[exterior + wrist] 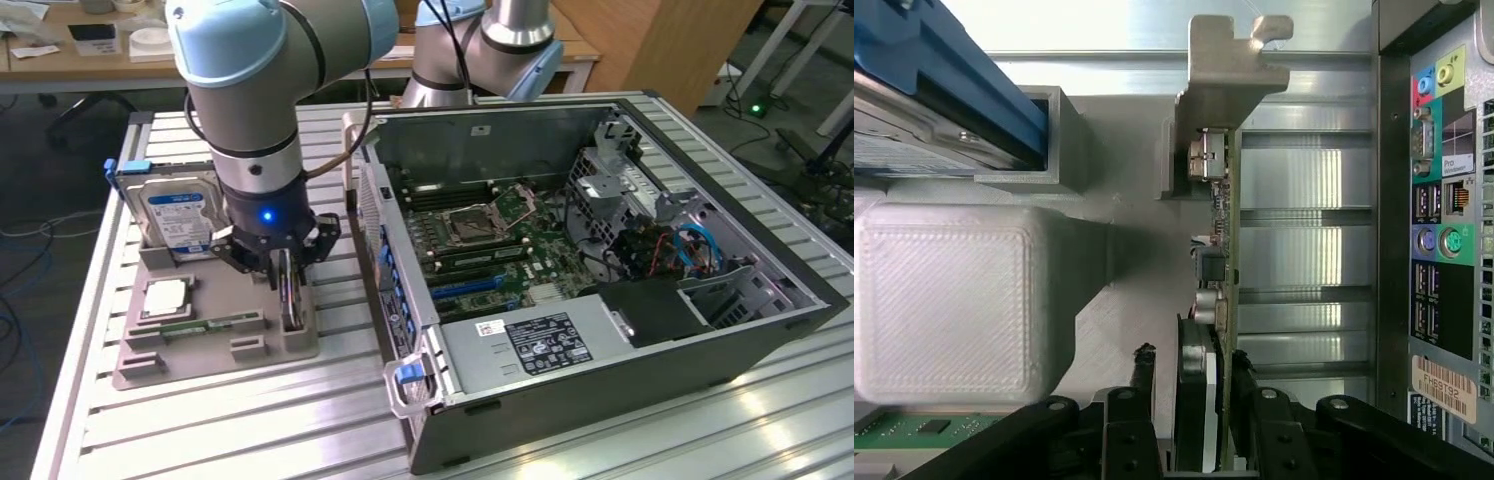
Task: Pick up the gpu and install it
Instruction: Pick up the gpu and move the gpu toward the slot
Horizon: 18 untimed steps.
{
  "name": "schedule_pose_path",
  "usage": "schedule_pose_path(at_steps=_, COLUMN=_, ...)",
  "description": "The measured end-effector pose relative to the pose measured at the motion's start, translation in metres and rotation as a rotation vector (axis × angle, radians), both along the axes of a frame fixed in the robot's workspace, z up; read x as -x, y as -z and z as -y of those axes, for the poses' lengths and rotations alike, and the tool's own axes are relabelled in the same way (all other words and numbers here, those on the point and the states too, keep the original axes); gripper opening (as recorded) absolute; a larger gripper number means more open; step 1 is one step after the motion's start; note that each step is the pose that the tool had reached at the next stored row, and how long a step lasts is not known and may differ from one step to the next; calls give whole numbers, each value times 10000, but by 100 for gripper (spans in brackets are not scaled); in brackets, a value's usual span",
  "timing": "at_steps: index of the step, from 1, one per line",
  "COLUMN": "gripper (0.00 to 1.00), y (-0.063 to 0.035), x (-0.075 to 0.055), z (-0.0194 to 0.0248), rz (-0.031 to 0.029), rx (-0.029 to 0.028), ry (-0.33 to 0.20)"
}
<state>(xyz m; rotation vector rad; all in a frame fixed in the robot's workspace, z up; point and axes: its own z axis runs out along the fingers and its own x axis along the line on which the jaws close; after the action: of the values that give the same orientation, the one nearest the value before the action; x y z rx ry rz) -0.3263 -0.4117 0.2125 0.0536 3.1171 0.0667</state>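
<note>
My gripper (286,262) is low at the exterior view's left. Its fingers (1144,365) are spread, one on each side of the gpu (290,300), with a small gap. The gpu stands on its edge in the gray tray (200,365). Farther back, toward the upper left, stands the hard drive (180,215). The open computer case (627,385) sits at the right.

Grey tray (187,365), sitting on a silver slatted table (240,430), is carrying the gpu (288,305), showing black with silvery metal. A silver hard drive (180,215) is wearing a blue-and-white label (tray's far corner). Black gripper (288,275). A green motherboard (527,250) is lining the dark grey case (641,385).
</note>
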Motion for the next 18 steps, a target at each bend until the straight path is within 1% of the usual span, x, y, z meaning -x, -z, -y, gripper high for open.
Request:
schedule_pose_path(at_steps=5, gripper=39, y=0, x=0, z=0, rz=1, rx=0, ry=0)
schedule_pose_path(at_steps=6, gripper=32, y=0, x=0, z=0, rz=1, rx=0, ry=0)
schedule_pose_path(at_steps=18, gripper=32, y=1, x=-28, z=0, rz=0, rx=0, ry=2)
